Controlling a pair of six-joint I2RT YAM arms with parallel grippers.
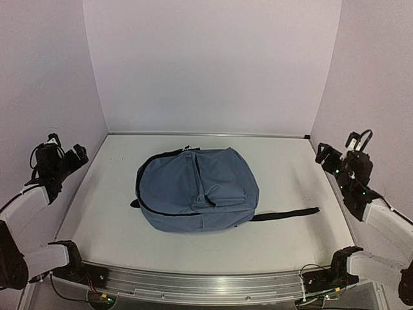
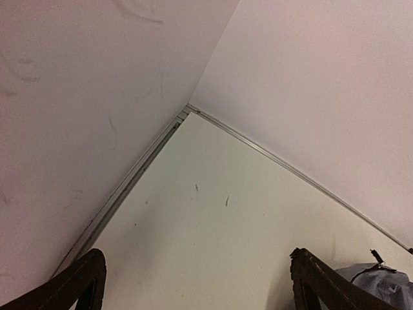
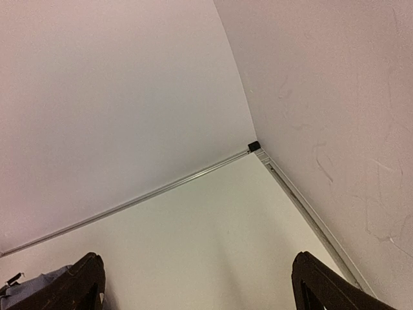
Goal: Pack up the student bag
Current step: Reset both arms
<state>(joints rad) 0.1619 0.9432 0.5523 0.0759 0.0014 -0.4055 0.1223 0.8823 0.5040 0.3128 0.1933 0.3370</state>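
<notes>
The student bag, a slate-blue backpack with dark zipper lines and a front pocket, lies flat in the middle of the table. Its long black strap trails to the right. A corner of the bag shows in the left wrist view and in the right wrist view. My left gripper is raised at the left wall, open and empty. My right gripper is raised at the right wall, open and empty. Both are well apart from the bag.
White walls enclose the table on the left, back and right, with a metal rail along the back edge. A metal bar with the arm bases runs along the near edge.
</notes>
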